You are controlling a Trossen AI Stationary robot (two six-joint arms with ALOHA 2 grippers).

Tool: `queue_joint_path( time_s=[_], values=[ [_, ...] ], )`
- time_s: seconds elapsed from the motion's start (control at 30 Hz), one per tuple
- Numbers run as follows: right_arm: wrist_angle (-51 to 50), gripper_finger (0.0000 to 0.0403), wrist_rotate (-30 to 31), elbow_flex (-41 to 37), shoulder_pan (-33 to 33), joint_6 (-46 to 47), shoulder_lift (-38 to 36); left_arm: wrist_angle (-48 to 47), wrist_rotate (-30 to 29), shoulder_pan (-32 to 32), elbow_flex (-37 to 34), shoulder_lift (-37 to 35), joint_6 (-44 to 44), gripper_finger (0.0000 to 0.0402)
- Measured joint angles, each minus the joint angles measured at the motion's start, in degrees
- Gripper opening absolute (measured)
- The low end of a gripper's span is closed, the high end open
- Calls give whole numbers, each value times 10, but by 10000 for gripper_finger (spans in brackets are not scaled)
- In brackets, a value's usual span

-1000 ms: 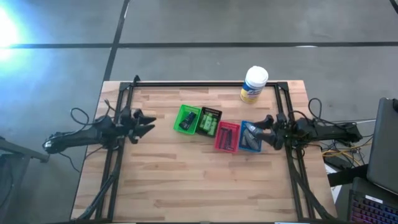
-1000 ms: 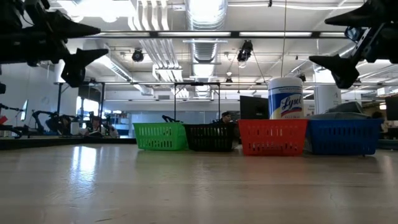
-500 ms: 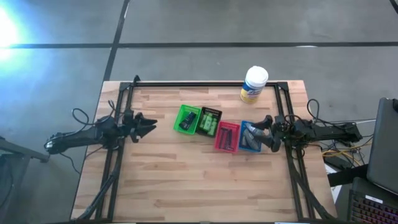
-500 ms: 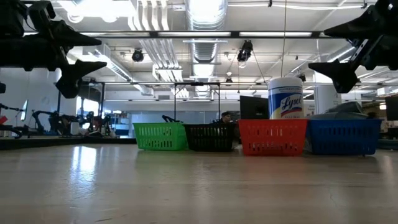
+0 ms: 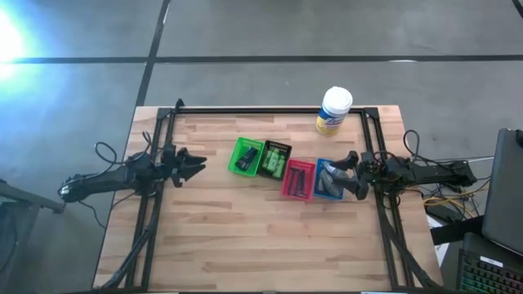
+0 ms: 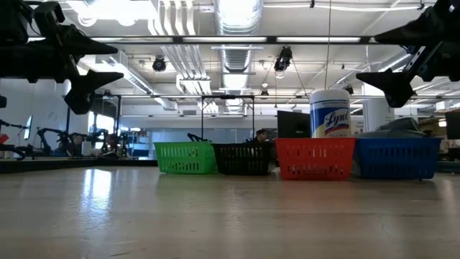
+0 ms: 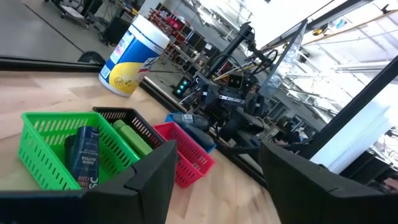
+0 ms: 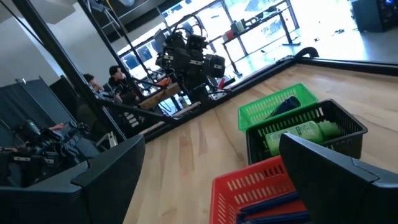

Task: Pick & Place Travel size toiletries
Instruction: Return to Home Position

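The toiletries lie sorted in four bins in a row at mid-table. A dark blue tube [image 7: 84,155] stands in the green bin [image 5: 247,155]. Bright green bottles [image 7: 132,139] fill the black bin [image 5: 275,159]. Thin black sticks [image 5: 299,176] lie in the red bin [image 5: 298,193]. Grey tubes [image 5: 329,174] are heaped in the blue bin [image 5: 321,193]. My left gripper [image 5: 198,166] hovers open over the table's left part, pointing at the bins. My right gripper [image 5: 354,174] hovers open just right of the blue bin, above its rim [image 6: 397,140].
A big white tub with a yellow label [image 5: 333,110] stands at the far edge behind the blue bin. Black frame rails [image 5: 270,110] run along the far, left and right edges. Bare wood [image 5: 261,241] spreads in front of the bins. People sit in the room beyond [image 8: 118,74].
My left gripper has sunk a little above the table's left part, still open. After that both arms have kept still, and the bins and their contents have not moved.
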State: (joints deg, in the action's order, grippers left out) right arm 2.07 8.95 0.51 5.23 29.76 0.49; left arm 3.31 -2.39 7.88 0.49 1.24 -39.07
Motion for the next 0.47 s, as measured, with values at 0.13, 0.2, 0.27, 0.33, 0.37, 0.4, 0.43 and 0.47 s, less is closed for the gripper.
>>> queue_joint_path(
  time_s=[0.13,0.2,0.27,0.33,0.37,0.4,0.43,0.47],
  values=[
    [0,368,0,0,0,0,4,0,0,0,0,0,0,233],
    [0,368,0,0,0,0,4,0,0,0,0,-1,0,234],
    [0,368,0,0,0,0,4,0,0,0,0,-1,0,234],
    [0,368,0,0,0,0,4,0,0,0,0,0,0,233],
    [0,368,0,0,0,0,4,0,0,0,0,0,0,234],
    [0,368,0,0,0,0,4,0,0,0,0,0,0,234],
    [0,368,0,0,0,0,4,0,0,0,0,0,0,234],
    [0,368,0,0,0,0,4,0,0,0,0,0,0,234]
  ],
)
